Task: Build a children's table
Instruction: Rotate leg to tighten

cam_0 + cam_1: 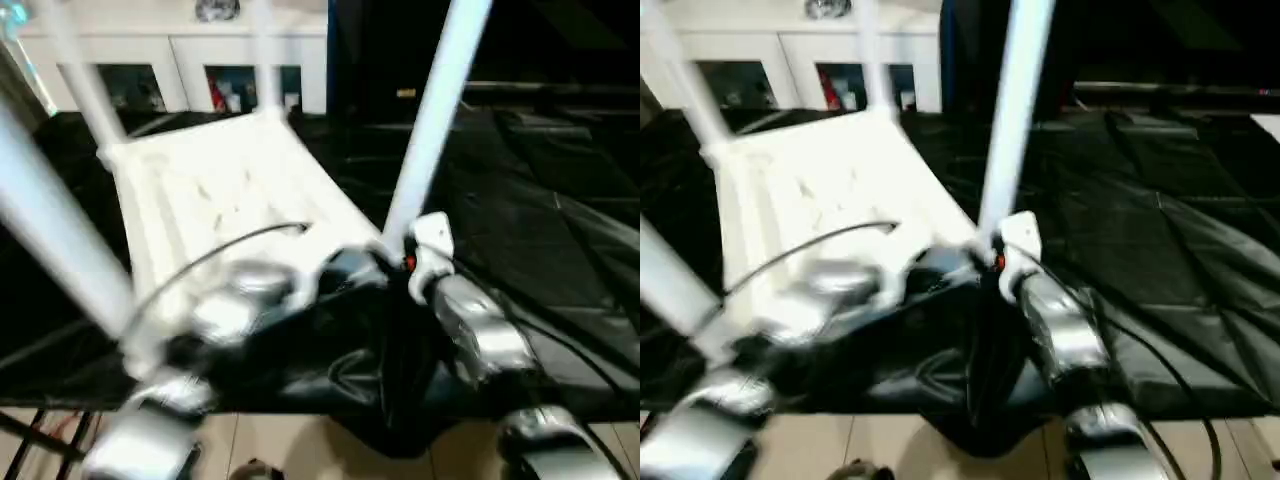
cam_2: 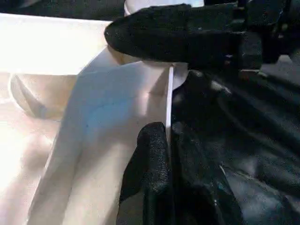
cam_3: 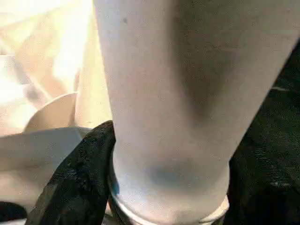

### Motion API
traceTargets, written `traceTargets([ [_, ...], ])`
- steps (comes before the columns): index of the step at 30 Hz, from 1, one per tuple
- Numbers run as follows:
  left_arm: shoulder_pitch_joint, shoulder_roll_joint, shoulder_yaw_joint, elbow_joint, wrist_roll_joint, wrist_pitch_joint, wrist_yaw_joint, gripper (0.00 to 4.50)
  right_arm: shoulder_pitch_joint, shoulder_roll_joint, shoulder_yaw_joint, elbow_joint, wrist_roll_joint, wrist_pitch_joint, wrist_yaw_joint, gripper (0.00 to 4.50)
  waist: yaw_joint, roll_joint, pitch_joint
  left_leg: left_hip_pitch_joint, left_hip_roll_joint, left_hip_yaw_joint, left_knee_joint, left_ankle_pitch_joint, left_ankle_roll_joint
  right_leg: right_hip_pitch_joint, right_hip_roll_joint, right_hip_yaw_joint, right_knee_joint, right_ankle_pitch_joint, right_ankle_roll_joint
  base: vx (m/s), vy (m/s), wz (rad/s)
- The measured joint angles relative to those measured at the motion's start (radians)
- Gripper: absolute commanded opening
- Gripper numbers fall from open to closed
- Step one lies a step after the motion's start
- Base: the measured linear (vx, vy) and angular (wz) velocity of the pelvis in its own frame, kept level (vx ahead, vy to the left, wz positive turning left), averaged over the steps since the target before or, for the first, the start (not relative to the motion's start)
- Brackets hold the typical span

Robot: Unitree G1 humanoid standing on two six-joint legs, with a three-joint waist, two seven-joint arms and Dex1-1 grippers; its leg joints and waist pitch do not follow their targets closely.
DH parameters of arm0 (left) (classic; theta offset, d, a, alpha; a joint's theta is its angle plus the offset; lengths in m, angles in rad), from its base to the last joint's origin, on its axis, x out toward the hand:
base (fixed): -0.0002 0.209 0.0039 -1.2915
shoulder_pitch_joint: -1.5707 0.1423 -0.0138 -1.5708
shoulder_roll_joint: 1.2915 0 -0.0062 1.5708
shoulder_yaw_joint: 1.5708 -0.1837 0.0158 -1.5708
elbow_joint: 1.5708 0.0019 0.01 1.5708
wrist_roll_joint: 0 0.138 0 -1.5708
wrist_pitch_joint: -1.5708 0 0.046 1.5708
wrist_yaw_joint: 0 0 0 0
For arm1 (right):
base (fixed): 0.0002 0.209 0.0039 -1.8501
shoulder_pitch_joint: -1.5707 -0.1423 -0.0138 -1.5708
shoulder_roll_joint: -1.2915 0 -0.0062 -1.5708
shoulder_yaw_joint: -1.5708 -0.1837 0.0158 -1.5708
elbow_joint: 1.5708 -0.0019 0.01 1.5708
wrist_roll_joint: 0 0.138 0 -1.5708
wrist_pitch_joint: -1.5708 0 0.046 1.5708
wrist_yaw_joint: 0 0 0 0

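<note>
Black-draped bench point(image 1: 560, 250): tabletop point(image 1: 210, 190) upside down, four legs seated — right claw point(image 3: 164, 197) pinching near leg point(image 1: 430, 130), left claw point(image 2: 161, 89) clamping the rim.

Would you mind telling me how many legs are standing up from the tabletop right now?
4: near-right leg beside the right tool, near-left leg, far-left leg and far-right leg, each rising from a corner of the upturned tabletop.

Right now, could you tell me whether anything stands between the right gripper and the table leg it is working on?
Nothing visible does. The right gripper is already at the base of the near right leg, where it meets the tabletop; a black finger lies against it.
</note>
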Motion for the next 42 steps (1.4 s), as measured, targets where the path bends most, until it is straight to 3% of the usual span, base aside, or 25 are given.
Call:
traceTargets([
  [2,-0.022,-0.022,0.000,0.052,0.010,-0.039,0.016,0.00,-0.016,0.001,-0.011,0.032,-0.005,-0.024,-0.016,2.75,0.010,0.005,-0.003,0.000,-0.001,0.000,-0.001,0.000,0.000,0.000,0.000,0.000,-0.002,0.000,0.000,0.000,0.000,0.00],
  [3,-0.022,-0.024,0.000,0.057,0.014,-0.048,0.016,0.00,-0.015,0.002,-0.014,0.035,-0.005,-0.031,-0.016,3.31,0.013,0.006,-0.004,0.000,-0.001,0.000,-0.002,0.000,0.000,0.000,0.000,0.000,-0.003,0.000,0.000,0.000,0.000,0.00],
  [4,-0.023,-0.026,0.000,0.062,0.019,-0.059,0.016,0.00,-0.015,0.002,-0.016,0.038,-0.005,-0.037,-0.015,3.44,0.016,0.007,-0.004,0.000,0.000,0.000,-0.002,0.000,0.000,0.000,0.000,0.000,-0.002,0.000,0.001,0.000,0.000,0.00],
  [10,-0.023,-0.008,0.010,0.071,0.019,-0.087,-0.032,0.00,0.000,-0.011,-0.014,0.022,-0.004,-0.056,0.069,3.89,0.017,0.009,-0.004,0.000,0.000,-0.001,-0.003,0.000,0.000,-0.001,0.000,-0.001,-0.002,0.001,0.002,0.000,0.000,0.00],
  [18,0.026,0.127,0.009,0.030,-0.002,-0.185,-0.268,0.00,0.099,-0.185,0.103,-0.160,0.006,-0.044,0.438,3.89,0.023,0.010,-0.003,-0.002,0.002,-0.001,-0.006,0.000,0.000,-0.003,0.002,-0.003,-0.003,-0.001,0.004,0.000,0.000,0.00],
  [26,0.090,0.269,-0.008,-0.064,-0.047,-0.215,-0.550,0.00,0.158,-0.349,0.181,-0.346,0.081,0.030,0.774,3.89,0.034,0.006,0.001,-0.006,0.003,0.000,-0.006,-0.001,0.002,-0.005,0.002,-0.003,-0.005,-0.001,0.004,0.000,0.000,0.00],
  [30,0.098,0.298,-0.015,-0.077,-0.056,-0.221,-0.604,0.00,0.159,-0.355,0.194,-0.364,0.083,0.028,0.827,3.89,0.047,0.006,0.001,-0.006,0.003,0.000,-0.005,-0.001,0.002,-0.005,0.002,-0.003,-0.005,-0.001,0.004,0.000,0.000,0.00],
  [35,0.101,0.316,-0.015,-0.091,-0.058,-0.223,-0.639,0.00,0.159,-0.355,0.200,-0.374,0.089,0.036,0.856,3.89,0.050,0.003,0.002,-0.006,0.003,0.000,-0.005,-0.001,0.002,-0.005,0.002,-0.003,-0.005,-0.001,0.004,0.000,0.000,0.00],
  [42,0.112,0.320,-0.015,-0.109,-0.058,-0.219,-0.646,0.00,0.159,-0.348,0.200,-0.371,0.091,0.052,0.856,3.25,0.051,0.003,0.003,-0.006,0.003,0.000,-0.005,-0.001,0.002,-0.005,0.002,-0.003,-0.005,-0.001,0.004,0.000,0.000,0.00],
])
